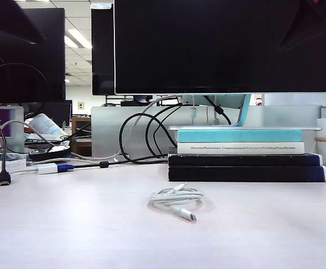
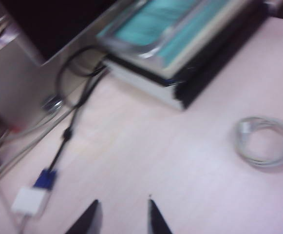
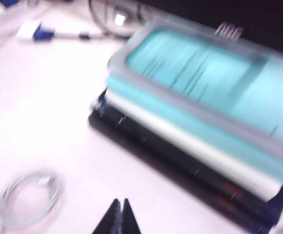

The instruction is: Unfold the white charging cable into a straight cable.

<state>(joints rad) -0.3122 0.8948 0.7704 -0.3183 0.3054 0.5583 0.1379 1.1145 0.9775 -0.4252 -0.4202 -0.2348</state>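
The white charging cable lies coiled in a small loose ring on the pale desk, in front of the book stack, one plug end pointing toward the front. The left wrist view shows the coil far off to one side of my left gripper, which hovers above bare desk, open, with nothing between its fingers. My right gripper is shut and empty, also above the desk, with the coil a short way off beside it. Neither gripper touches the cable. Both wrist views are motion-blurred.
A stack of books topped by a teal tray stands behind the coil. A large monitor looms above. A white adapter with a blue plug, black cables and a dangling black plug are at the back left.
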